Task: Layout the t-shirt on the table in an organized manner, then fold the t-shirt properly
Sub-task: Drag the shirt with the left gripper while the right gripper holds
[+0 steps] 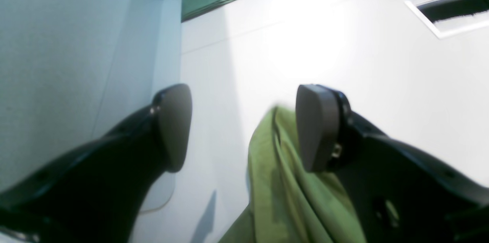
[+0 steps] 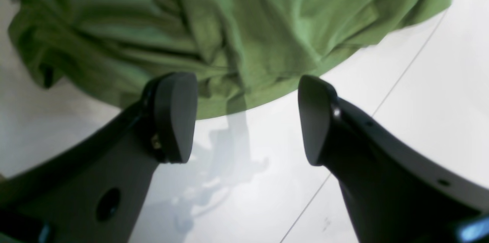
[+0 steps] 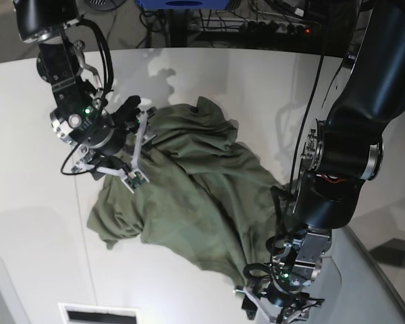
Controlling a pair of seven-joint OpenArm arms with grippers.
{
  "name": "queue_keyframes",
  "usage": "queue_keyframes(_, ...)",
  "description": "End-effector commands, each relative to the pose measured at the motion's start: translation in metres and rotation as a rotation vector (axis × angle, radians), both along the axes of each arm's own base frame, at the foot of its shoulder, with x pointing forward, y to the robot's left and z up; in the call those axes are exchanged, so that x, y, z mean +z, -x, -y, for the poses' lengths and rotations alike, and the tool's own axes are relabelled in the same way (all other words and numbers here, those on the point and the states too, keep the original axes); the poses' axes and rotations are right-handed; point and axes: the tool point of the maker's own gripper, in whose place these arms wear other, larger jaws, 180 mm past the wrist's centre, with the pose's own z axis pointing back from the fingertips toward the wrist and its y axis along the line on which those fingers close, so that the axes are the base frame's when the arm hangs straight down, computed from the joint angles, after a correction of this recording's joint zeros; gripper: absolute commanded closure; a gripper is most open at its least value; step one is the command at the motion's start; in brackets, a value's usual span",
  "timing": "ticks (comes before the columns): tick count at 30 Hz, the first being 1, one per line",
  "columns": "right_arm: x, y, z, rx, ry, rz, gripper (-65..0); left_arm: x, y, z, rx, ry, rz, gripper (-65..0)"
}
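Observation:
The olive-green t-shirt [image 3: 196, 196] lies crumpled in a heap across the middle of the white table [image 3: 40, 202]. My right gripper [image 2: 246, 119] is open and empty, hovering over bare table [image 2: 248, 182] just short of the shirt's bunched edge [image 2: 229, 25]; in the base view it is at the shirt's far-left corner [image 3: 136, 111]. My left gripper [image 1: 244, 128] is open at the shirt's near-right end [image 3: 253, 304]. A fold of shirt [image 1: 282, 182] rises between the fingers, beside the right finger [image 1: 317, 128], and is not clamped.
A rectangular cut-out [image 3: 98, 315] sits in the table's near edge, also in the left wrist view [image 1: 454, 10]. A grey-white angled panel [image 1: 57, 63] stands close to the left gripper's left finger. The table's curved edge [image 3: 385, 270] runs at the right. Cables and equipment [image 3: 256, 20] lie behind.

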Motion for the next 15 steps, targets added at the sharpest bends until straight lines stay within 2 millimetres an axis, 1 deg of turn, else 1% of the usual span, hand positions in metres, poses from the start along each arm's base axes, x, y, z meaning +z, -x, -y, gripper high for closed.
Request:
queue_keyframes(1, 0.011, -0.007, -0.001, -0.002, -0.013, 0.04, -39.0, 0.036, -0.014, -0.007, 0.012, 0.006, 0.086, -41.1)
queue_keyframes(3, 0.009, -0.003, -0.002, -0.001, -0.015, 0.032, -39.0, 0.037, -0.014, -0.016, 0.034, 0.019, 0.089, -42.1)
queue_keyframes(5, 0.007, 0.001, -0.002, 0.0, -0.015, 0.024, -39.0, 0.039, -0.013, -0.016, 0.037, 0.026, 0.095, -42.5)
queue_keyframes(6, 0.006, 0.002, -0.003, 0.003, -0.015, 0.019, -39.0, 0.031, -0.009, -0.014, 0.034, 0.024, 0.077, -42.0)
queue_keyframes(7, 0.004, 0.004, -0.003, 0.003, -0.016, 0.014, -39.0, 0.016, -0.001, -0.009, 0.028, 0.021, 0.039, -41.8)
queue_keyframes(9, 0.004, 0.004, -0.004, 0.002, -0.018, 0.011, -39.0, -0.003, 0.017, 0.001, 0.019, 0.025, -0.013, -41.5)
queue_keyframes(10, 0.004, 0.004, -0.004, 0.002, -0.018, 0.013, -39.0, -0.018, 0.031, 0.014, 0.004, 0.036, -0.048, -40.2)
queue_keyframes(11, 0.004, 0.003, -0.004, 0.0, -0.017, 0.013, -38.9, -0.026, 0.042, 0.03, -0.019, 0.053, -0.069, -36.5)
queue_keyframes(12, 0.004, 0.002, -0.003, -0.001, -0.017, 0.015, -38.7, -0.034, 0.057, 0.047, -0.053, 0.07, -0.088, -28.5)
queue_keyframes(13, 0.005, 0.001, -0.002, -0.003, -0.015, 0.017, -38.6, -0.04, 0.073, 0.063, -0.092, 0.09, -0.105, -17.8)
queue_keyframes(14, 0.005, 0.001, -0.001, -0.002, -0.012, 0.018, -36.6, -0.045, 0.088, 0.08, -0.13, 0.111, -0.121, -4.9)
queue_keyframes(15, 0.005, 0.001, 0.0, -0.002, -0.011, 0.018, -33.8, -0.05, 0.102, 0.094, -0.155, 0.131, -0.136, 0.0)
